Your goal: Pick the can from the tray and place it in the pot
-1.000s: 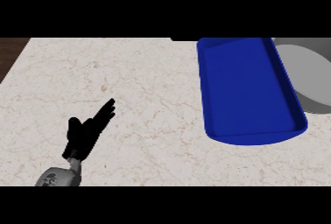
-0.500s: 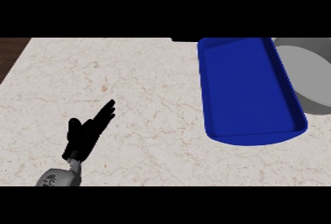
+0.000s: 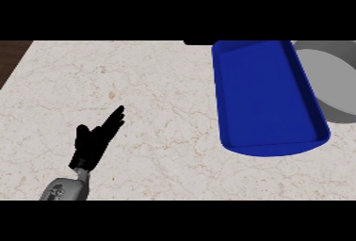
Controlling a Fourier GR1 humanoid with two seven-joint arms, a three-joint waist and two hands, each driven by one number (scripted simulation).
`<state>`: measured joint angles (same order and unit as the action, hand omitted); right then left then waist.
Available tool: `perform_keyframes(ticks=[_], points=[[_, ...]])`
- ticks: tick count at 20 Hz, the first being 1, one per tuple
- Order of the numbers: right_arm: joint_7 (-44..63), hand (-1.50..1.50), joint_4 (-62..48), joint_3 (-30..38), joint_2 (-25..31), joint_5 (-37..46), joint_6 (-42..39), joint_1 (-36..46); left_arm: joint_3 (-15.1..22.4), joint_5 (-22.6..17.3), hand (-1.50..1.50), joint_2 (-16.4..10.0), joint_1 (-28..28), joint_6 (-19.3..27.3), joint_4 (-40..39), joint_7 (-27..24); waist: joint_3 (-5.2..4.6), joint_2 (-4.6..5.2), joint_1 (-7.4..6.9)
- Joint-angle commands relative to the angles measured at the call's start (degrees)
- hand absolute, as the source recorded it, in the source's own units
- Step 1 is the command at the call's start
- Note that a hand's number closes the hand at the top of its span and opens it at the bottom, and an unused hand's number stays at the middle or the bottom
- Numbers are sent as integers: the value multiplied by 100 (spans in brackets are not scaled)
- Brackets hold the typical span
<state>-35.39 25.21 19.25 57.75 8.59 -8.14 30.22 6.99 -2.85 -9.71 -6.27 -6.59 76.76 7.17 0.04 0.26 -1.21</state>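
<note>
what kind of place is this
Probably a kitchen counter: a pale marbled countertop carries a blue tray, and a grey pot stands right beside the tray at the view's right edge.

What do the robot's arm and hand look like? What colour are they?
Only the left arm shows. The robot hand is all black, like a glove, with slim fingers and a thumb. Behind it comes a rounded grey forearm, smooth like metal. No cables or sleeves show.
</note>
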Motion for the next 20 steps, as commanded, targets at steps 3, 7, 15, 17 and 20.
perform_keyframes(ticks=[3, 7, 15, 17, 20], points=[[937, 150, 72, -669, -127, 720, 204, 973, -111, -97, 0, -158, -53, -206, 166, 237, -1, 11, -64], [1241, 150, -286, -1001, -213, 1201, 255, 1599, 73, 23, 0, -26, 190, -228, 193, -45, 5, 41, -151], [1671, 150, -707, -1917, -696, 2453, 1223, 2000, 177, 167, 0, 117, 43, -77, 269, 175, 12, 94, -264], [2154, 150, -699, -2301, -827, 2899, 1360, 2221, 130, 109, 0, 166, -27, -90, 137, 168, 3, 91, -252], [2821, 150, -955, -2710, -1194, 3396, 1381, 2541, 144, 137, 0, 171, -167, -161, 5, 49, 1, 130, -333]])
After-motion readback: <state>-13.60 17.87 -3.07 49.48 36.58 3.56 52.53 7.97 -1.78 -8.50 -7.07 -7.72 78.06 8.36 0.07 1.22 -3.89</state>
